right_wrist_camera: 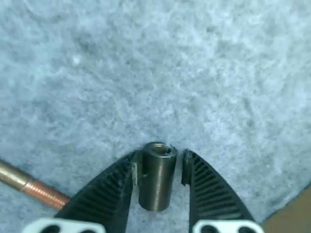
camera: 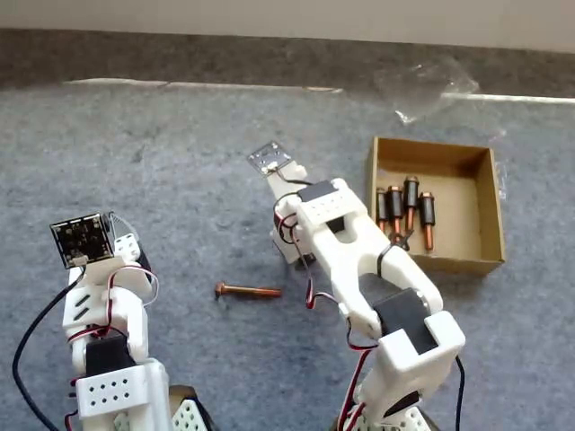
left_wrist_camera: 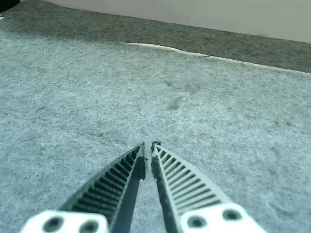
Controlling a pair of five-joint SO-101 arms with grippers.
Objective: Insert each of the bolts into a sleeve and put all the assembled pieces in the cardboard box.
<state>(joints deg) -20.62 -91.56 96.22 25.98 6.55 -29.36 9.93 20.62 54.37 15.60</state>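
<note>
Straddles the sleeve (right_wrist_camera: 156, 174) with the right hand (right_wrist_camera: 160, 154), narrow, one finger touching it, the other just off. Holds the left hand (left_wrist_camera: 149, 145) almost closed on nothing above the surface (left_wrist_camera: 73, 97). Has one bolt (camera: 247, 290) lying loose near the sleeve, four assembled pieces (camera: 404, 211) in the box (camera: 431, 148)

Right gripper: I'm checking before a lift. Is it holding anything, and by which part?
Nothing clamped: the sleeve sits inside the open right gripper, one finger touching its side, a gap at the other.
</note>
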